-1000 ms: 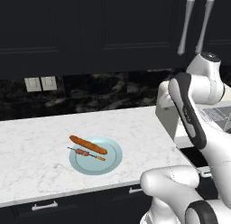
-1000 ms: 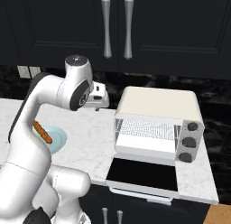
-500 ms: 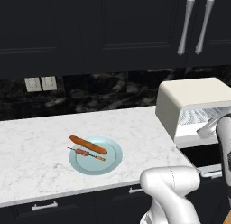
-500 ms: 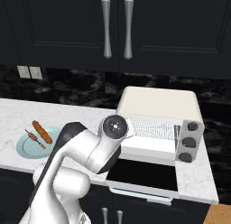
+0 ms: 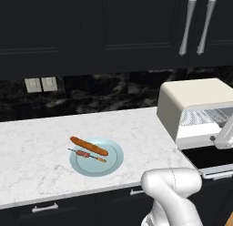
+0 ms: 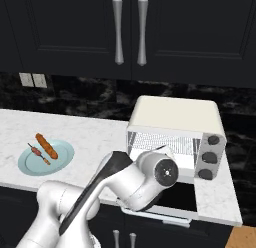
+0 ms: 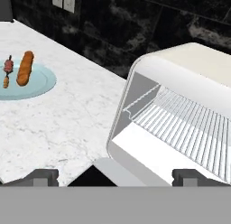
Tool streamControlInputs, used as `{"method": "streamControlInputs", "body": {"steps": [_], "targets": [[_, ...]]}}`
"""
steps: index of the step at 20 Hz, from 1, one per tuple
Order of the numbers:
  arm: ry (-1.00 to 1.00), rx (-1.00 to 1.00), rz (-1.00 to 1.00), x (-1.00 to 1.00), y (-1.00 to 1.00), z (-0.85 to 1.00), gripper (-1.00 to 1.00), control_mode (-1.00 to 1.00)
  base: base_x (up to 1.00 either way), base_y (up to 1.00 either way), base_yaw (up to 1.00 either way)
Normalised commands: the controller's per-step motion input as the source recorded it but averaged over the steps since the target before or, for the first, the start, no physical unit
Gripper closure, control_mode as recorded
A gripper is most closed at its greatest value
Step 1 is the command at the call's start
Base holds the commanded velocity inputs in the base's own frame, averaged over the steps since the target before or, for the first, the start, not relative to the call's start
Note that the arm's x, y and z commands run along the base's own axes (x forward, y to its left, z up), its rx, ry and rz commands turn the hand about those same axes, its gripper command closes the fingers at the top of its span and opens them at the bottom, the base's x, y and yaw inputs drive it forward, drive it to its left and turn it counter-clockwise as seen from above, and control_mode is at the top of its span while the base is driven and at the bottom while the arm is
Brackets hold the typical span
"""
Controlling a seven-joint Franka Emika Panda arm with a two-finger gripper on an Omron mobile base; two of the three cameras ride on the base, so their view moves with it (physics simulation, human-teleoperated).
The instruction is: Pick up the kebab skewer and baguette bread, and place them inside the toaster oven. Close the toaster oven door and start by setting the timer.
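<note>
Skewer [image 5: 87, 154] and baguette [image 5: 88, 146] lie untouched on plate [image 5: 114, 162], well left of tool [image 7: 115, 177] | tool spread open, empty, faced into oven [image 7: 180, 110] | door [image 6: 165, 202] dropped flat for loading

Smooth, matt cream shell on the rounded toaster oven [image 6: 175, 117], with thin bright metal wire for the rack [image 7: 189, 123] inside and glossy dark glass on the lowered door panel [image 5: 210, 157]. White marble-look stone with faint grey veining across the countertop [image 5: 41, 147], polished. Glossy black veined stone on the backsplash [image 6: 75, 94]. Satin dark cabinet fronts with brushed silver metal bar handles [image 6: 118, 31]. Smooth glazed light blue plate [image 5: 113, 163]. Crusty orange-brown baguette [image 5: 88, 146].
</note>
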Motion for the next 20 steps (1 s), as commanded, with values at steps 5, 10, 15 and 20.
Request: {"method": "streamControlInputs", "body": {"steps": [5,10,15,20], "targets": [[-0.02,0.00,0.02,0.61,-0.22,-0.09,-1.00,-1.00,0.00,0.00,0.00],[-0.11,0.00,0.09,0.53,-0.33,-0.17,-1.00,-1.00,0.00,0.00,0.00],[-0.16,0.00,0.00,0.16,0.00,-0.39,-1.00,-1.00,0.00,0.00,0.00],[-0.08,-0.01,0.00,0.23,-0.06,-0.09,-1.00,-1.00,0.00,0.00,0.00]]}}
